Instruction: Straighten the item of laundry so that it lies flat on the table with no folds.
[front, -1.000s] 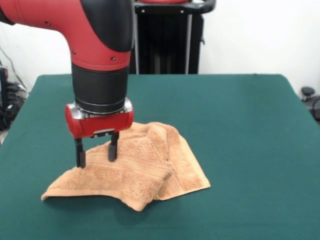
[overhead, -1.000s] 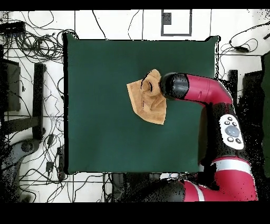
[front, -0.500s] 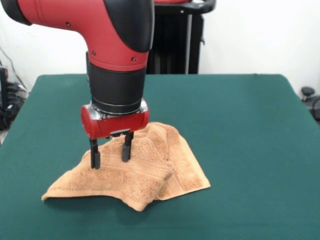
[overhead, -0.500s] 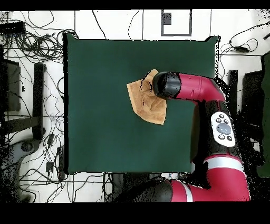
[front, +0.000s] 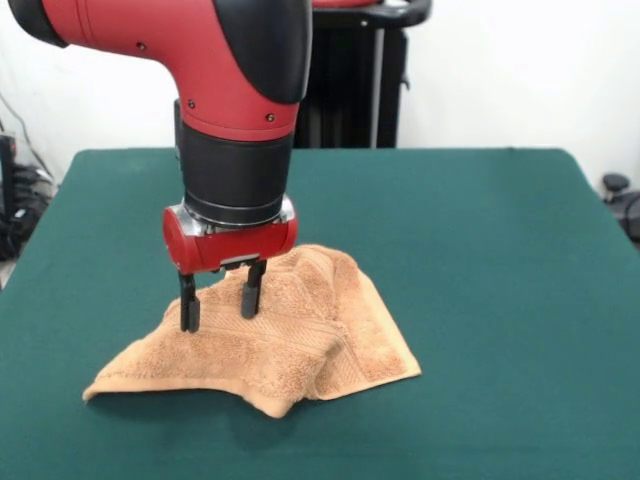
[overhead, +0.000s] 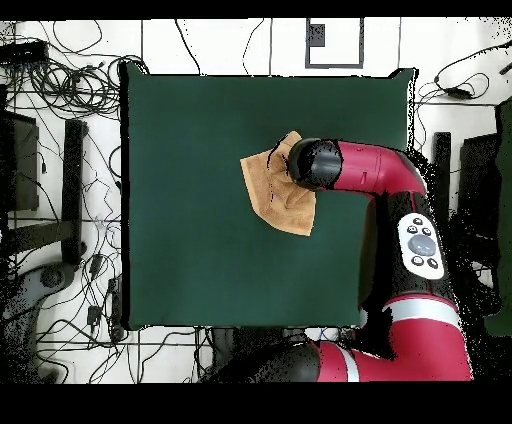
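Front view: red-black arm's claw (front: 218, 303) fingers spread apart, tips at rumpled orange-tan terry towel (front: 290, 350), gripping nothing. Towel lies folded, bunched near middle of dark green felt tabletop (front: 480, 260). Overhead: arm covers towel's (overhead: 268, 190) edge.

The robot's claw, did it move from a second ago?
Yes. In the front view the gripper has shifted toward the picture's right over the towel, which lies as before.

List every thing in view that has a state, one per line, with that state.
towel: crumpled and folded over itself, lying on the table, not flat.
claw: open, fingers pointing down over the towel's left part in the front view, holding nothing.
table: dark green top, bearing only the towel.
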